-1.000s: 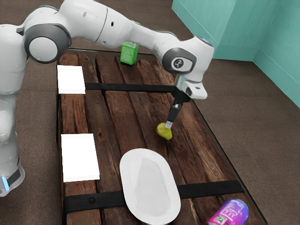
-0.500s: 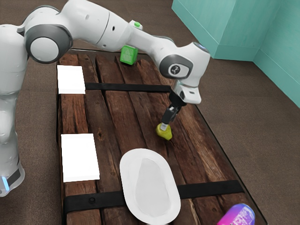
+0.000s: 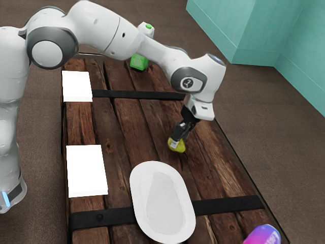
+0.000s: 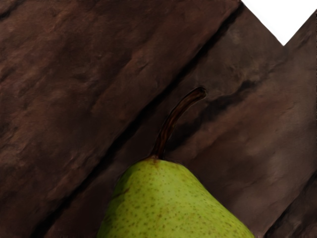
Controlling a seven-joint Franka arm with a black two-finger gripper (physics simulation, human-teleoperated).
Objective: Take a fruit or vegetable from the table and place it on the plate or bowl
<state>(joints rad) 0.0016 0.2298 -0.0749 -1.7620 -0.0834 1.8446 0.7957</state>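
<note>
Half a purple can (image 3: pixel 263 236) cropped, pear (image 3: pixel 177 147) partly covered

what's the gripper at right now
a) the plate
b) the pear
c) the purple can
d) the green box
b: the gripper is down at the pear on the table, and the wrist view has the pear's stem end just under the hand; the green box, plate and purple can all lie apart from it.
</note>
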